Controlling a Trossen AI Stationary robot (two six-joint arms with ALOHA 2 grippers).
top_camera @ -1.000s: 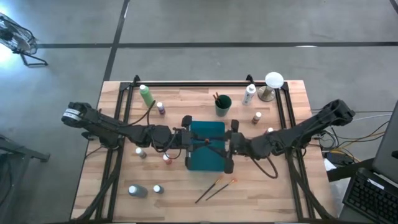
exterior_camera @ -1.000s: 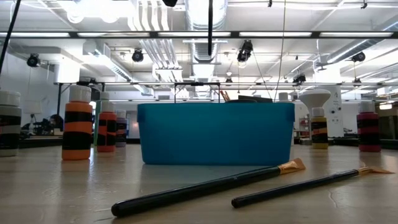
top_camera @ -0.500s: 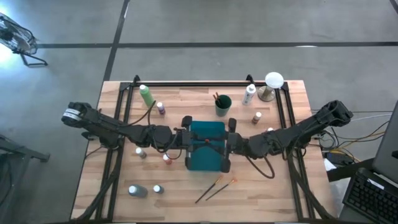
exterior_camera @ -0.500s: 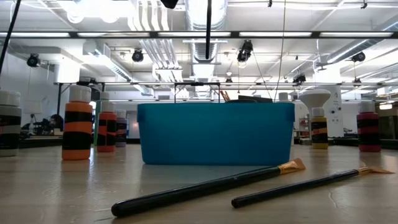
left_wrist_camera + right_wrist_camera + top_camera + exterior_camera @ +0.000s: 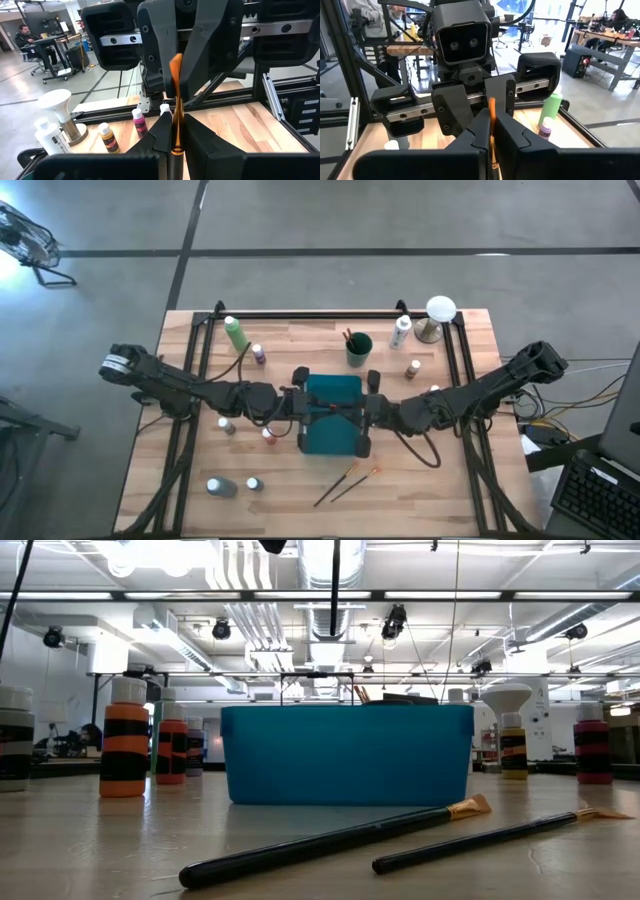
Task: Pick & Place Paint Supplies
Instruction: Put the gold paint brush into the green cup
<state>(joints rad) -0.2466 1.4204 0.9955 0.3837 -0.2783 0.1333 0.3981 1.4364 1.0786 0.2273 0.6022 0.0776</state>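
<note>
Quick count from overhead: 2 brushes (image 5: pixel 345 483) lie loose on the wood near the front edge, side by side with orange-ish tips, black handles. A dark green cup (image 5: pixel 359 348) at the back holds more brush handles; I can't count them. Small white-capped paint bottles are scattered around — I make out about 7, including a purple one (image 5: pixel 259 354) beside the tall light-green bottle (image 5: pixel 236 333), a brown one (image 5: pixel 412 369) and a grey one standing at the front left. There's 1 bigger white bottle (image 5: pixel 401 332) next to the white-domed thing (image 5: pixel 438 316).

Both my grippers meet over the teal bin (image 5: pixel 332 414) in the middle of the table. My left gripper (image 5: pixel 175 131) is clamped on a thin brush (image 5: pixel 176 107) with an orange tip, standing straight up between my fingers. My right gripper (image 5: pixel 492 131) is pinched onto that same brush from the opposite side — so 2 grips, 1 brush, above the bin.
</note>
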